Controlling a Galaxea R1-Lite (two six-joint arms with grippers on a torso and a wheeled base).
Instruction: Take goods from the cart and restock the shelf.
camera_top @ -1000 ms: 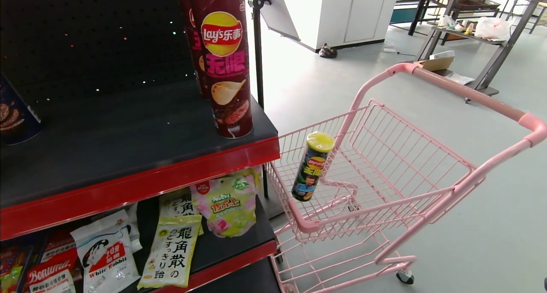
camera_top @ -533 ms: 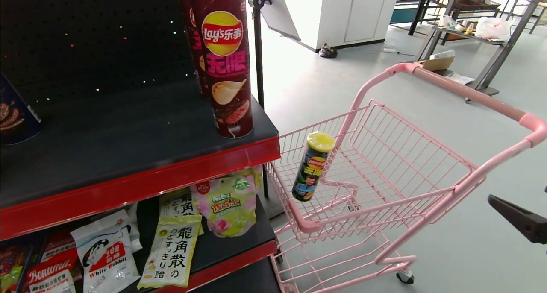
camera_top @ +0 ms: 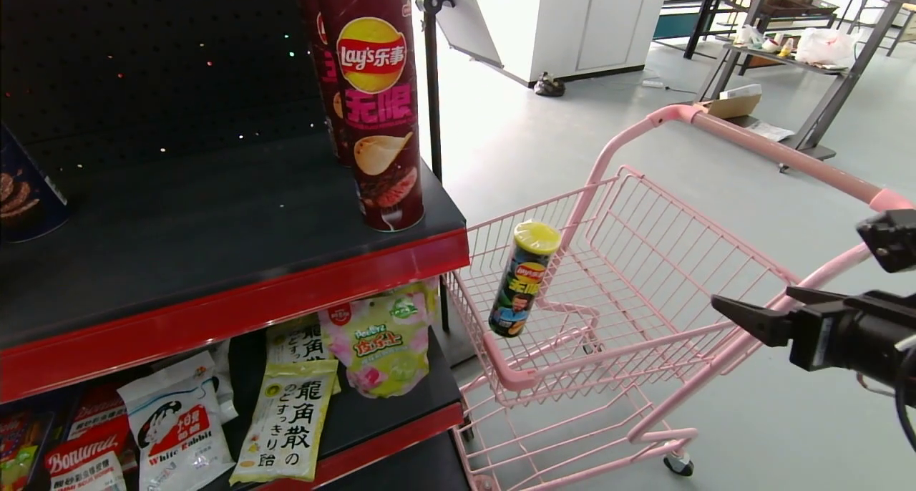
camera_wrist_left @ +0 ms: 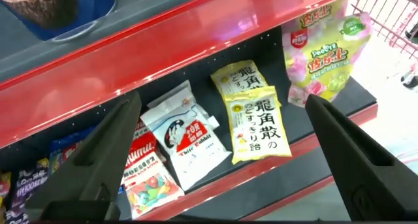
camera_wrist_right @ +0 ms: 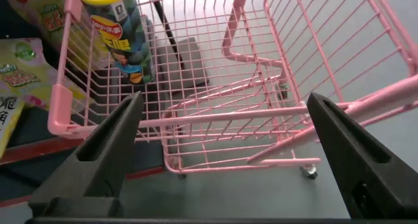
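Observation:
A small dark chip can (camera_top: pixel 526 278) with a yellow lid leans upright inside the pink wire cart (camera_top: pixel 773 147), near its front corner by the shelf. My right gripper (camera_top: pixel 751 301) hangs open just outside the cart's near right rim, well to the right of the can. From the right wrist, the can (camera_wrist_right: pixel 121 34) stands behind the cart (camera_wrist_right: pixel 59 113) wires, far beyond the open gripper (camera_wrist_right: pixel 222 159). My left gripper (camera_wrist_left: pixel 222 159) is open and empty in front of the lower shelf. The black upper shelf (camera_top: pixel 215 219) has a red front edge.
Two tall maroon chip cans (camera_top: pixel 378 112) stand at the upper shelf's right end, a blue can (camera_top: pixel 21 190) at its left. Snack bags lie on the lower shelf: yellow (camera_wrist_left: pixel 258 123), white (camera_wrist_left: pixel 186 136), pink-green (camera_wrist_left: pixel 323 54). Open grey floor surrounds the cart.
My right gripper has come into the head view from the right edge and moved left, up to the cart's rim. The can and cart have stayed put.

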